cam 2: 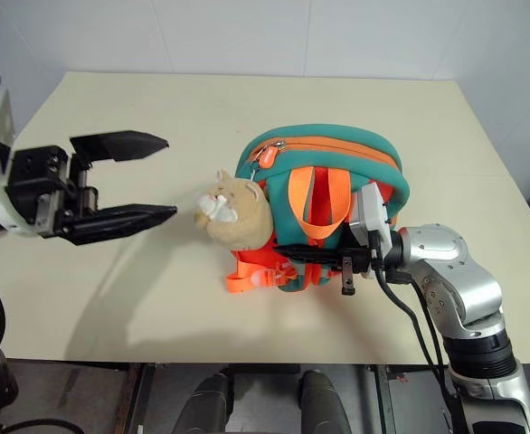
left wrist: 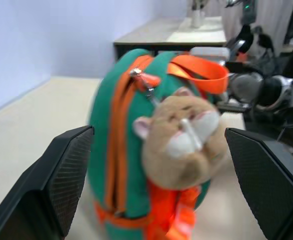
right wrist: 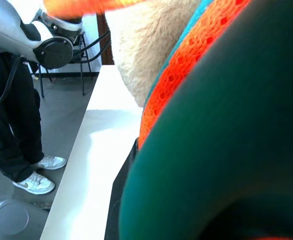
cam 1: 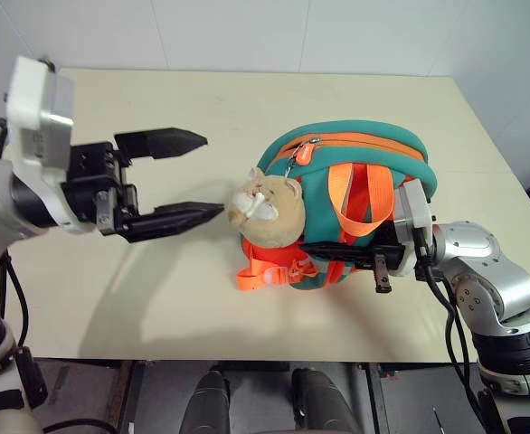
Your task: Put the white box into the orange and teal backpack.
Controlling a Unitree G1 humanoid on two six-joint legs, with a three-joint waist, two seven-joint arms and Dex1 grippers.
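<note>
Two black-fingered grippers flanked the small orange and teal backpack (cam 1: pixel 337 203) on the cream table (cam 1: pixel 156 298); the left gripper (cam 1: pixel 193 176) gaped wide just beside its tan plush (cam 1: pixel 267 210); the right gripper (cam 1: pixel 346 255) was clamped on the backpack's side; the right wrist view showed a person's white shoes (right wrist: pixel 39 175).

At the frame's left, the left gripper (cam 1: pixel 200 174) hangs raised, pointing right, fingers spread wide and empty. Lower right, the right gripper (cam 1: pixel 337 253) points left, clamped shut.

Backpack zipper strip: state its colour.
Orange, running across the teal top of the backpack; clearest in the left eye view.
</note>
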